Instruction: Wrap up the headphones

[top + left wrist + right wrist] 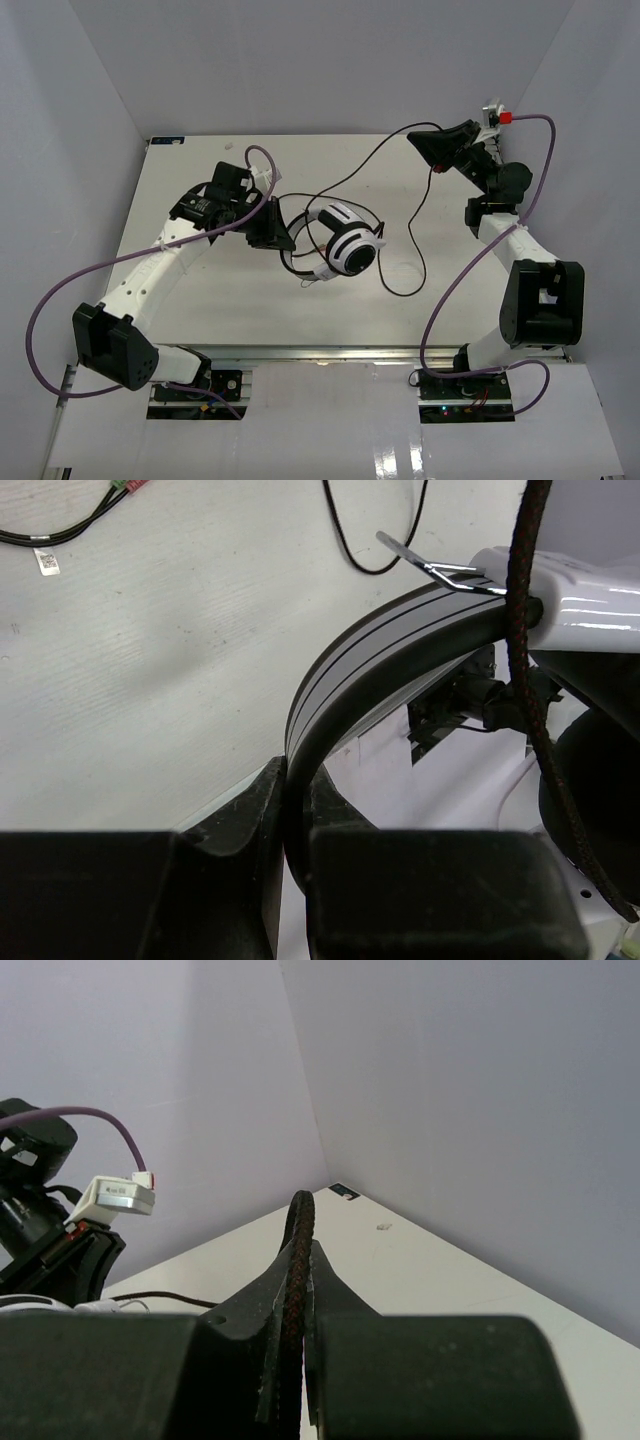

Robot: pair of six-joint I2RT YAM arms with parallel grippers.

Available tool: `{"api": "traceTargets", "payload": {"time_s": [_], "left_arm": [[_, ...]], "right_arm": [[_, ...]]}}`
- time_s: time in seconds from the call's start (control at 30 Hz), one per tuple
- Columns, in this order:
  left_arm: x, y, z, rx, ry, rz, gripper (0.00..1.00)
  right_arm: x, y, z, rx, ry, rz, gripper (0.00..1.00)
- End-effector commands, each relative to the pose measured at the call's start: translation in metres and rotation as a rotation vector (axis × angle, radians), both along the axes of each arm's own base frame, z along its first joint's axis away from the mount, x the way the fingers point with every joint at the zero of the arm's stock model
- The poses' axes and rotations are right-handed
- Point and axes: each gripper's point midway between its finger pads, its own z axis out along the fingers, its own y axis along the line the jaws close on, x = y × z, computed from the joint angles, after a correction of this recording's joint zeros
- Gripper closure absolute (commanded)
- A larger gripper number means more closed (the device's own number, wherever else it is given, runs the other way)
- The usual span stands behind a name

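Seen from above, the headphones lie near the middle of the table, just to the right of my left gripper; only my left wrist camera shows that grip closely (fingers clamped tight on the striped headband, the braided black cable crossing just in front of it). My right gripper sits near the far right corner, pinched shut on that cable; its own camera shows the cord squeezed between the fingers.
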Motion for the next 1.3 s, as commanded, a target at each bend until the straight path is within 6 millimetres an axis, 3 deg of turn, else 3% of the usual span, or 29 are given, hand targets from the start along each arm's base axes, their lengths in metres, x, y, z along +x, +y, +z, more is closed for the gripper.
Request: {"api": "traceTargets", "payload": {"time_s": [0.0, 0.13, 0.23, 0.33, 0.4, 0.47, 0.6, 0.7, 0.83, 0.87, 0.93, 1.0, 1.13, 1.27], "left_arm": [[-0.004, -0.004, 0.022, -0.051, -0.067, -0.031, 1.0], [0.004, -0.004, 0.044, -0.061, -0.119, -0.01, 1.0], [0.019, 0.0, 0.086, -0.063, -0.23, 0.045, 1.0], [0.04, 0.01, 0.127, -0.039, -0.332, 0.139, 1.0], [0.06, 0.02, 0.153, -0.001, -0.402, 0.22, 1.0], [0.071, 0.026, 0.199, -0.022, -0.51, 0.279, 1.0], [0.107, 0.036, 0.213, 0.049, -0.566, 0.387, 1.0], [0.132, 0.054, 0.197, 0.175, -0.579, 0.468, 1.0], [0.154, 0.076, 0.16, 0.345, -0.567, 0.534, 1.0], [0.156, 0.082, 0.15, 0.382, -0.555, 0.551, 1.0], [0.175, 0.086, 0.124, 0.432, -0.531, 0.563, 1.0], [0.186, 0.085, 0.102, 0.472, -0.499, 0.548, 1.0], [0.194, 0.083, 0.051, 0.579, -0.427, 0.463, 1.0], [0.171, 0.076, 0.002, 0.663, -0.364, 0.332, 1.0]], "right_arm": [[-0.008, -0.003, 0.028, 0.024, -0.112, -0.004, 0.92], [-0.01, -0.002, 0.001, -0.015, -0.072, -0.007, 0.92], [-0.015, 0.0, -0.027, -0.063, -0.03, 0.0, 0.92], [-0.03, 0.007, -0.068, -0.127, 0.021, 0.029, 0.92], [-0.05, 0.02, -0.102, -0.193, 0.037, 0.067, 0.92], [-0.073, 0.042, -0.124, -0.249, 0.054, 0.141, 0.92], [-0.112, 0.08, -0.148, -0.365, -0.024, 0.251, 0.92], [-0.127, 0.093, -0.141, -0.385, -0.071, 0.312, 0.92], [-0.119, 0.101, -0.114, -0.474, -0.199, 0.308, 0.92], [-0.126, 0.105, -0.134, -0.504, -0.084, 0.342, 0.92], [-0.13, 0.127, -0.13, -0.699, -0.238, 0.315, 0.92], [-0.141, 0.138, -0.14, -0.827, -0.247, 0.294, 0.92], [-0.117, 0.134, -0.108, -1.001, -0.394, 0.096, 0.92], [-0.074, 0.112, -0.101, -1.242, -0.512, -0.113, 0.92]]}}
